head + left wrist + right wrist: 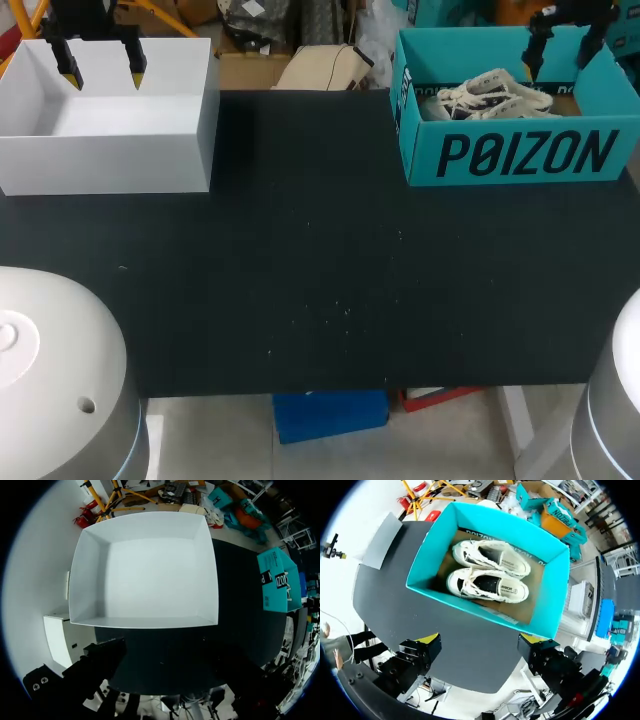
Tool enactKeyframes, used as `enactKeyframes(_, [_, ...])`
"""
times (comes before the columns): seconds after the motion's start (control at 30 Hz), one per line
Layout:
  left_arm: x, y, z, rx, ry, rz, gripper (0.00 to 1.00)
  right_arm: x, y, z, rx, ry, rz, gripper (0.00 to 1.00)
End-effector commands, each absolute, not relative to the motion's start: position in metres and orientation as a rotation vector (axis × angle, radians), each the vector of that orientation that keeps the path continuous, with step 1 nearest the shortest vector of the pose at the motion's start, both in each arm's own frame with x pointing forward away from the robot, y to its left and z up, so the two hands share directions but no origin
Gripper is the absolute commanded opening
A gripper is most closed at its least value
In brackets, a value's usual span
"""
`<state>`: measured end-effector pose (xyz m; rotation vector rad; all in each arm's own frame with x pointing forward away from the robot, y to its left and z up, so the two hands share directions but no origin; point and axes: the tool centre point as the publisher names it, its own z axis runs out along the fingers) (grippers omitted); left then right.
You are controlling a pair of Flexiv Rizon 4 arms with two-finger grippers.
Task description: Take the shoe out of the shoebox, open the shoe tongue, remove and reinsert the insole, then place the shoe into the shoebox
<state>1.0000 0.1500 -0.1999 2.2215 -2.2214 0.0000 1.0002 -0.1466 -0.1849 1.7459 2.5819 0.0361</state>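
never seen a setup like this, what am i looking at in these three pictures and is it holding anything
This is a robot with two arms at a black table. One picture looks down from a camera above and behind it. The two round ones come from cameras on each wrist, looking along the fingers. The left tool hangs open above an empty white box. The right tool hangs open above a teal shoebox with a pair of white shoes lying inside. Nothing is held yet.
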Motion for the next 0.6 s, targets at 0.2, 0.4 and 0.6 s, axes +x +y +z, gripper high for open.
enactKeyframes(0.2, [1.000, 0.150, -0.200, 2.222, -2.221, 0.000, 1.00, 0.991, -0.152, -0.186, 0.778, 2.974, 0.194, 1.00])
enactKeyframes(0.4, [1.000, 0.150, -0.200, 2.222, -2.221, 0.000, 1.00, 0.992, -0.152, -0.187, 0.711, 2.971, 0.125, 1.00])
enactKeyframes(0.6, [1.000, 0.150, -0.200, 2.222, -2.221, 0.000, 1.00, 1.009, -0.141, -0.188, 0.523, 2.954, 0.050, 1.00])
